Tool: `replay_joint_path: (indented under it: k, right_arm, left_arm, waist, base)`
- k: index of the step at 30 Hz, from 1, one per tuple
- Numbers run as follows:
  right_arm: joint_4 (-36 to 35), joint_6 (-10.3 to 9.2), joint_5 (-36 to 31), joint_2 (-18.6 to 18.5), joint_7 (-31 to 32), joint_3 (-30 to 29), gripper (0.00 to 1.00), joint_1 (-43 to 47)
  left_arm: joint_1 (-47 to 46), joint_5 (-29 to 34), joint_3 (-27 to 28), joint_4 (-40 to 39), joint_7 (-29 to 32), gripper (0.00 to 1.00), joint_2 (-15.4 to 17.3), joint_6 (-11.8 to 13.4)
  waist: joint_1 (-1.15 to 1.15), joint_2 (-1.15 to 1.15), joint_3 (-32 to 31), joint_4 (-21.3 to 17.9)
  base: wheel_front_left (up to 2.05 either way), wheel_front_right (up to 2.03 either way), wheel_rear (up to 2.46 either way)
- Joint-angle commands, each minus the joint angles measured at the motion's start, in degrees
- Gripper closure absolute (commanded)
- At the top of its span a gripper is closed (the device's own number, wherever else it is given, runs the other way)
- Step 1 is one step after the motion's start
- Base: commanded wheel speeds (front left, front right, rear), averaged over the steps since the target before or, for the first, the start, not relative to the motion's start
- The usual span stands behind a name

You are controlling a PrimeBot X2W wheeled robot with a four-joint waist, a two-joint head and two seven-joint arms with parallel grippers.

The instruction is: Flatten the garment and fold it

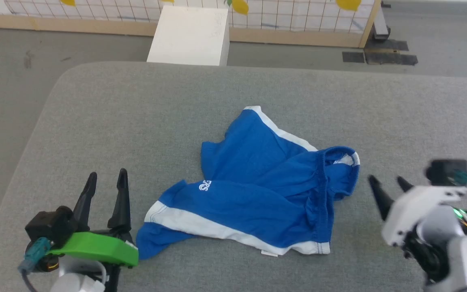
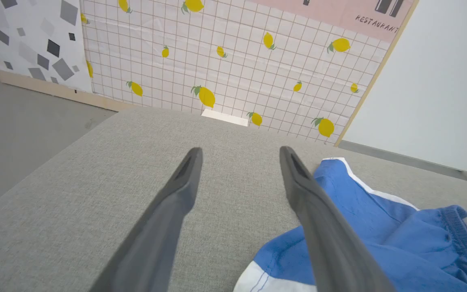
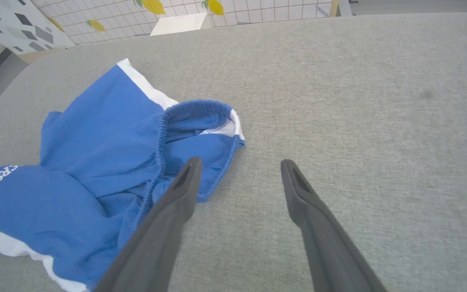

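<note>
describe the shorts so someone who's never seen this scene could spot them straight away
Start at the big grey fabric-covered table. On it, between the left end effector and the right end effector, lies the garment: crumpled shorts. Bright blue fabric with white stripes and a white logo sets it apart.

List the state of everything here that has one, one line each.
garment: crumpled, neither flattened nor folded, lying loose on the grey padded table.
left gripper: open, fingers spread, holding nothing.
right gripper: open, fingers spread, holding nothing.
</note>
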Motion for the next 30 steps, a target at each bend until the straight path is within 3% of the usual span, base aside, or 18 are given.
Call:
replay_joint_path:
  k: [1,12,21,22,23,30]
  right_arm:
    - [0.3,-0.08,-0.8,0.1,1.0,1.7,0.0,-2.3]
    - [9.8,-0.08,-4.6,-0.6,12.5,13.1,0.0,-16.3]
    - [16.6,-0.08,-6.0,-1.4,14.0,16.5,0.0,-19.7]
    - [16.8,-0.08,-6.0,-1.5,13.5,16.6,0.59,-19.9]
    - [17.0,-0.08,-6.1,-1.5,13.1,16.7,1.0,-20.0]
    - [16.7,-0.08,-4.4,-1.7,10.3,16.2,1.0,-19.9]
  left_arm:
    - [-1.4,1.3,-0.3,0.4,-1.0,0.0,-0.4,0.5]
    - [-5.8,5.7,-2.4,3.4,-2.8,0.0,-2.2,0.9]
    - [-7.0,6.0,-2.1,4.3,-3.0,0.0,-3.5,0.2]
    - [-7.0,6.0,-2.0,4.4,-3.1,0.0,-3.6,0.1]
    - [-7.1,6.1,-1.9,4.5,-3.1,0.0,-3.6,0.0]
    - [-7.3,6.4,-1.7,5.1,-3.1,0.0,-4.1,-0.8]
  waist:
    - [0.0,0.0,0.9,-0.1]
    - [0.0,0.0,5.7,1.8]
    - [0.0,0.0,7.6,3.1]
    - [0.0,0.0,7.7,3.0]
    - [0.0,0.0,7.7,3.0]
    - [0.0,0.0,6.0,1.9]
  base:
    - [0.0,0.0,0.0]
    - [0.0,0.0,0.0]
    - [0.0,0.0,0.0]
    - [0.0,0.0,0.0]
    - [0.0,0.0,0.0]
    - [0.0,0.0,0.0]
